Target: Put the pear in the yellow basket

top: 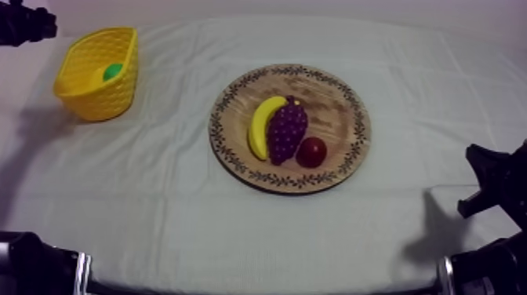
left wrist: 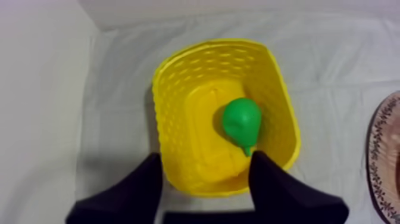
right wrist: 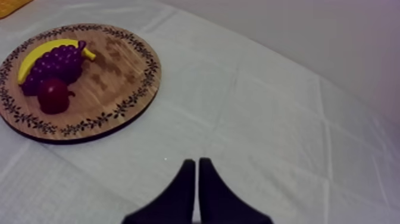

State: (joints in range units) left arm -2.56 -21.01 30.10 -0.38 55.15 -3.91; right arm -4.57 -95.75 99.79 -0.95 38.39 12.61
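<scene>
Pear (left wrist: 241, 122) lies in basket (left wrist: 172, 77) beneath spread left hand (left wrist: 205, 156).

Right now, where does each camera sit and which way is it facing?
Top view: above the table, slanting down on the board and basket; left arm and right arm at the edges.
Left wrist view: on the left arm, looking down into the basket at the pear; open left pincer shows.
Right wrist view: on the right arm, low over the table, facing bare cloth with the board at upper left; shut right pincer shows.
Shared: top and right wrist views both show the board.
</scene>
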